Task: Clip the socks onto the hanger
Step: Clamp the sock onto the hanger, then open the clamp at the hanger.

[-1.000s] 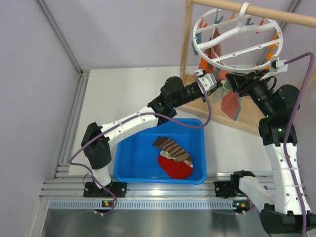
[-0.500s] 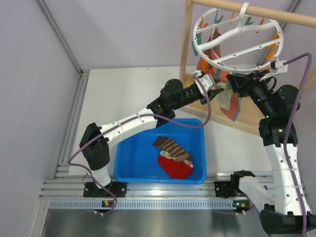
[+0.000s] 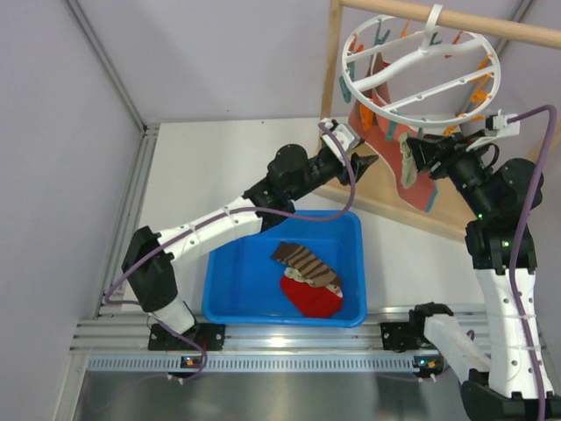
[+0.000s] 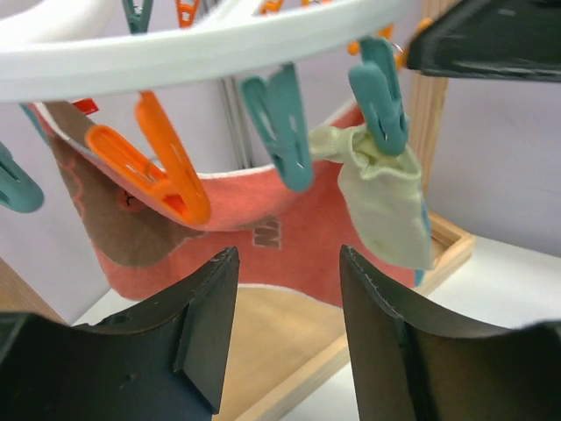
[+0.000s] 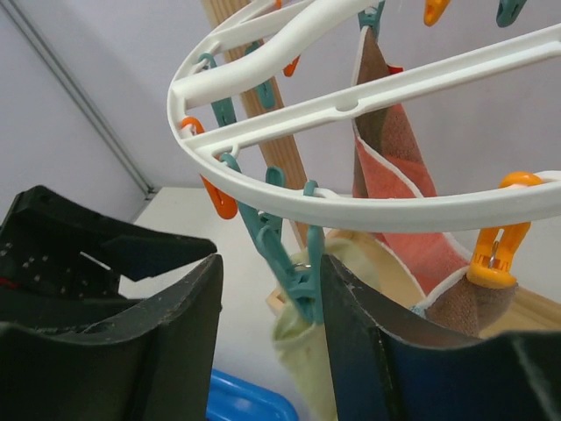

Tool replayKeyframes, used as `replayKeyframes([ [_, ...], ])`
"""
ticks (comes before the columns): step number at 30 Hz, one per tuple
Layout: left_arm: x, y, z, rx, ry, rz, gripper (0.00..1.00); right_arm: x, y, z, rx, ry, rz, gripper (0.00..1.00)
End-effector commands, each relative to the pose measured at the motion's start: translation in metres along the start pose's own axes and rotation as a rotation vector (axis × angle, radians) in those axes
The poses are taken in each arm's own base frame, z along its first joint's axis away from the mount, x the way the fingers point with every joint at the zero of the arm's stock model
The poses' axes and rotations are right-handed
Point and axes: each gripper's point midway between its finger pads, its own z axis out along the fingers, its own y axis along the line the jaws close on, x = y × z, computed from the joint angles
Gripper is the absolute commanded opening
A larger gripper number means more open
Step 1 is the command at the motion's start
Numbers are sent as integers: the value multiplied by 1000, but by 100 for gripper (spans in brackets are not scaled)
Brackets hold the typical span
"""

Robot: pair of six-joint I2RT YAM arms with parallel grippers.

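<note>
The cream sock (image 4: 386, 202) hangs from the hanger (image 3: 344, 74), pinched at its top by a teal peg (image 4: 379, 101) on the near rim of the white ring. We see the hanger hooked over a wooden rod (image 3: 491, 26). A salmon-red cloth (image 4: 245, 237) is clipped behind the sock, and an orange peg (image 4: 162, 171) dangles further along the rim.

The left jaws stand wide apart with nothing between them. In their wrist view they sit below the ring, facing the sock and clear of it.

The right jaws are spread too, close in on the other side of the sock. In their wrist view the teal peg and the sock's top lie between the two fingers (image 5: 175, 351), and we cannot tell whether either finger touches the peg.

On the desk (image 3: 210, 167) below, a blue tub (image 3: 250, 281) holds a brown striped sock (image 3: 302, 259) and a red sock (image 3: 311, 300).
</note>
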Motion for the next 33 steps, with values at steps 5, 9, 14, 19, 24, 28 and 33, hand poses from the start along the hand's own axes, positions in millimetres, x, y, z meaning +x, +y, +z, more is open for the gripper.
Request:
replayKeyframes([
  [5,-41,12,26,-25,-153,-112,54,-34,8,-25,31,-69,-103,51],
  [9,-41,10,36,-8,-165,-131,53,-38,9,-32,39,-80,-122,52],
  [14,-35,8,43,5,-169,-140,54,-38,13,-34,25,-74,-127,52],
  [19,-37,8,49,1,-187,-144,55,-31,26,-35,-50,-50,-106,54],
  [24,-45,7,53,6,-204,-151,55,-22,39,-32,-135,-30,-68,54],
  [28,-41,7,57,6,-196,-163,55,-18,48,-27,-199,-22,-28,54],
  [33,-43,8,61,7,-205,-151,52,-11,46,-17,-220,-11,13,53],
])
